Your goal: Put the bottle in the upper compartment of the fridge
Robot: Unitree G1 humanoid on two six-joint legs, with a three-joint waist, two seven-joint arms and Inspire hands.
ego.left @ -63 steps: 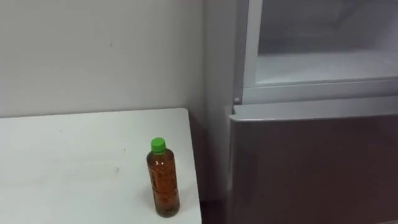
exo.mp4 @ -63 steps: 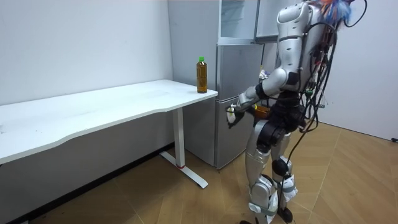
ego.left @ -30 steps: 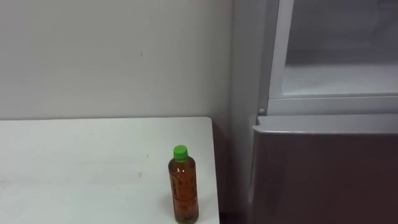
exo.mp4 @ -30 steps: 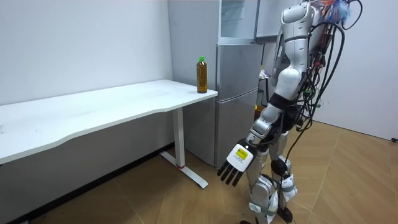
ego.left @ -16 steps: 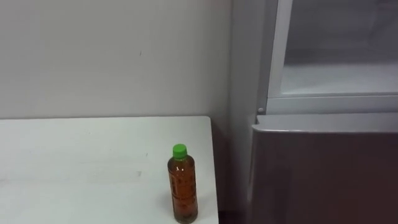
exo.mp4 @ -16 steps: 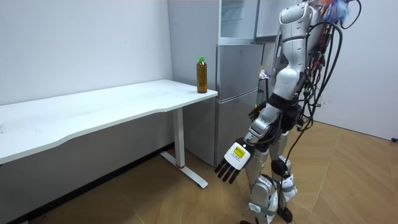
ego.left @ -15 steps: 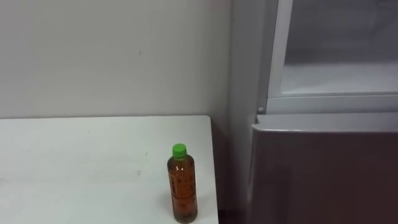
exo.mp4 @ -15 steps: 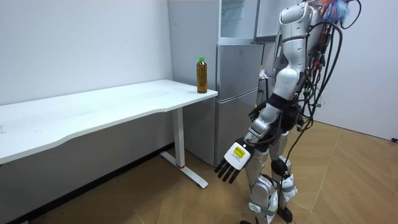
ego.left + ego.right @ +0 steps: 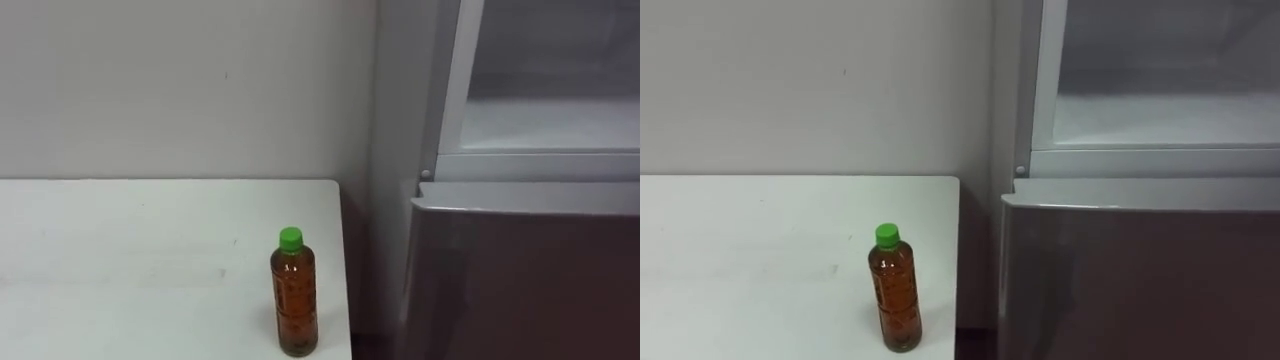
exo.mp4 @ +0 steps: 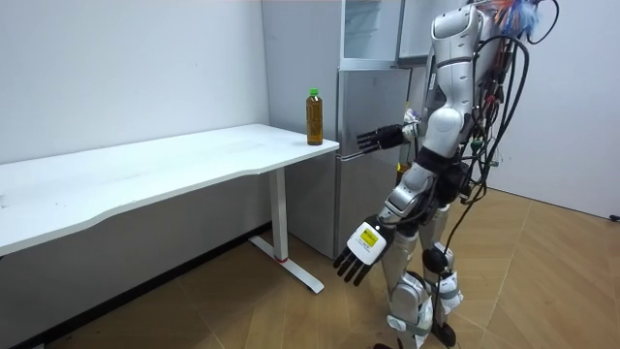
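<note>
Room view: right robot hand (image 10: pixel 373 139) held out toward bottle (image 10: pixel 314 116), fingers spread; left robot hand (image 10: pixel 356 254) hangs, straight-fingered.

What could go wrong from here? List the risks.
1. The bottle stands close to the table edge beside the fridge; a clumsy touch by the right hand, raised and open, might tip it off.
2. Lifting it in, it may catch the upper compartment's frame.
</note>
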